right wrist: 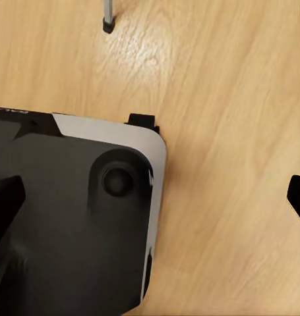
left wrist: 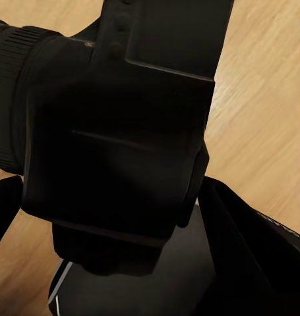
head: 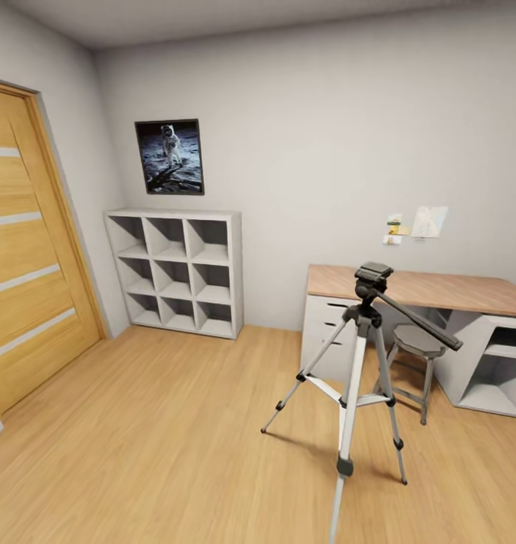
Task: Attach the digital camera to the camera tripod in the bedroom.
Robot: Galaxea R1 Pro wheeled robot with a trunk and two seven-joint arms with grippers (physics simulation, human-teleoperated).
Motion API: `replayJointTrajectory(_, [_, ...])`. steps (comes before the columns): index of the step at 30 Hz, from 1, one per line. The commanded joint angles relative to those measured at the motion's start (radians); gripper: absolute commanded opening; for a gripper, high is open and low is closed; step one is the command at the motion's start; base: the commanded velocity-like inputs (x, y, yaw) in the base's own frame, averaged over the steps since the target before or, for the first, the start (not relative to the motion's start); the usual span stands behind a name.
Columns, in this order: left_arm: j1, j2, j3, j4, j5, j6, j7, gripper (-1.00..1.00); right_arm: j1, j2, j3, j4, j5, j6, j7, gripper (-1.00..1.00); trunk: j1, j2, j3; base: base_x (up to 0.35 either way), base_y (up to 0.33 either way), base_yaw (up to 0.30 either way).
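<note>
One digital camera (left wrist: pixel 117 151) is seen very close in the left wrist view, a black boxy body with a ribbed lens barrel to one side. It is framed by the dark fingers (left wrist: pixel 255 257) of the left gripper (left wrist: pixel 123 224), which appear clamped on it, above the wood plank floor (left wrist: pixel 262 118).

One camera tripod (head: pixel 359 378) is seen in the head view, standing upright on the bedroom floor on three silver-grey legs, just in front of the wood tabletop (head: pixel 439 291). Its black head carries nothing, and its pan handle slants down over one round stool (head: pixel 418 344).

In the right wrist view, one black tripod foot (right wrist: pixel 108 25) is planted on the floor beyond the robot's dark base (right wrist: pixel 77 217). Only dark finger edges of the right gripper are seen there; whether they are apart or together cannot be told.

One white cube shelf (head: pixel 174 268), one wooden door (head: pixel 23 242) and one framed astronaut picture (head: pixel 169 156) are counted along the walls.
</note>
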Motion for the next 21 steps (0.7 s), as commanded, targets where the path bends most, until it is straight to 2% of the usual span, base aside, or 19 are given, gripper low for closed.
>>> replayJointTrajectory(1, [-0.001,0.000,-0.009,0.000,0.005,0.001,0.002,-1.00,-0.002,-0.001,-0.008,0.003,0.009,-0.006,0.002,1.00,0.001,-0.001,-0.001,0.236,0.000,-0.004])
replayJointTrajectory(12, [-0.001,0.000,-0.008,0.000,0.006,0.001,0.001,-1.00,-0.001,-0.003,-0.008,0.003,0.010,-0.009,0.002,1.00,0.001,-0.001,-0.001,0.310,0.121,-0.001])
replayJointTrajectory(21, [-0.001,-0.003,-0.008,0.000,0.004,-0.002,0.001,-1.00,-0.001,-0.004,-0.008,0.003,0.010,-0.010,0.002,1.00,0.001,-0.001,-0.001,0.233,0.263,0.000])
